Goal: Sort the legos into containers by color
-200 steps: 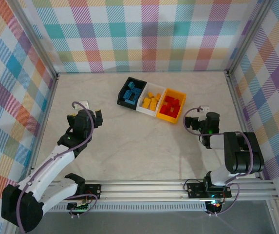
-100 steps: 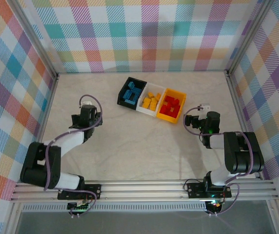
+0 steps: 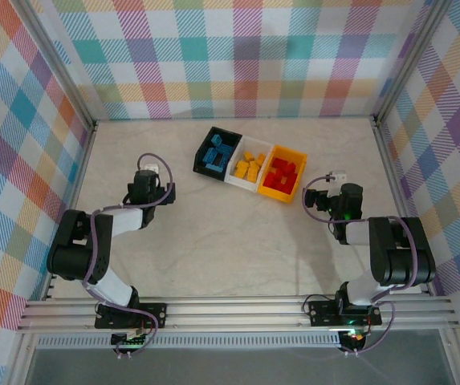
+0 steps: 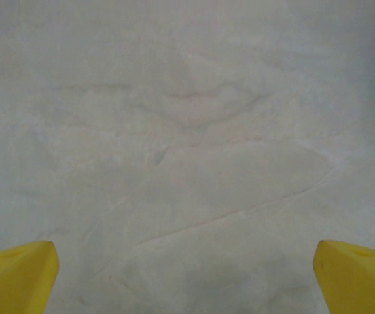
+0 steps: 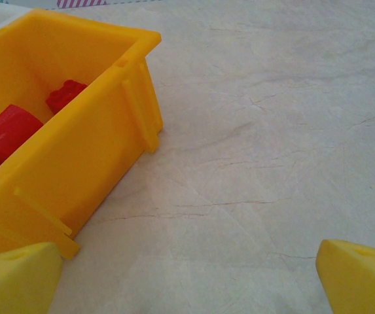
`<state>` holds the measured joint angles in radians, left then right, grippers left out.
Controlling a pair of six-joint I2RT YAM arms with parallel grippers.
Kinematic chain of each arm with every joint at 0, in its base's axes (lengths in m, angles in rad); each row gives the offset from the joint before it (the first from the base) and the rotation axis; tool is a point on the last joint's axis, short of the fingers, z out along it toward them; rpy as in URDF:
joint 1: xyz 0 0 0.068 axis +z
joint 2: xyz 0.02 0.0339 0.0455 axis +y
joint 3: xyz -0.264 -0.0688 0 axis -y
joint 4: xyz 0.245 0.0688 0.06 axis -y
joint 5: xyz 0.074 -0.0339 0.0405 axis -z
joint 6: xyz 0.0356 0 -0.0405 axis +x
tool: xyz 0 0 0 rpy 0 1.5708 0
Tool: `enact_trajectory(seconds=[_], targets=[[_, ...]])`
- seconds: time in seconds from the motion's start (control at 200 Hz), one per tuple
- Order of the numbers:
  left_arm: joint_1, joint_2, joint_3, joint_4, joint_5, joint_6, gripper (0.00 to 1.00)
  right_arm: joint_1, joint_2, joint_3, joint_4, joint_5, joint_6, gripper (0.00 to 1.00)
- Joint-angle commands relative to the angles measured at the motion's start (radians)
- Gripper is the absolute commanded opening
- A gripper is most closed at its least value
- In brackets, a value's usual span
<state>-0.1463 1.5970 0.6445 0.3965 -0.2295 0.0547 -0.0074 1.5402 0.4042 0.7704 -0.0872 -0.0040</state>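
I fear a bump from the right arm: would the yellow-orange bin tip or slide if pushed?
Probably slide, not tip: the yellow-orange bin looks low and broad on a smooth table. Thin plastic holding small red bricks, so likely light. It adjoins the white bin; the row may shift together.

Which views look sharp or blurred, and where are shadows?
Top external: sharp, even light, faint soft shadows on the table. Left wrist: table slightly soft, left fingers blurred at the bottom corners. Right wrist: yellow-orange bin sharp, right fingers blurred.
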Motion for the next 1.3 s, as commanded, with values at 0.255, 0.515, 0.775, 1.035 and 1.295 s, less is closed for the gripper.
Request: enact_trajectory(seconds=[0.255, 0.515, 0.775, 1.035, 1.295], targets=[[0.016, -0.158, -0.255, 0.360, 0.087, 0.030, 1.00, -0.003, -0.008, 0.015, 0.044, 0.001, 0.013, 1.00], [0.041, -0.045, -0.229, 0.408, 0.069, -0.011, 1.00, -0.003, -0.007, 0.014, 0.043, 0.001, 0.013, 1.00], [0.072, -0.033, -0.226, 0.410, 0.089, -0.038, 1.00, -0.004, -0.006, 0.013, 0.046, 0.001, 0.012, 1.00], [0.071, -0.034, -0.227, 0.414, 0.089, -0.037, 1.00, -0.003, -0.007, 0.012, 0.049, 0.004, 0.012, 1.00], [0.071, -0.034, -0.227, 0.414, 0.090, -0.038, 1.00, -0.004, -0.009, 0.010, 0.050, 0.004, 0.014, 1.00]])
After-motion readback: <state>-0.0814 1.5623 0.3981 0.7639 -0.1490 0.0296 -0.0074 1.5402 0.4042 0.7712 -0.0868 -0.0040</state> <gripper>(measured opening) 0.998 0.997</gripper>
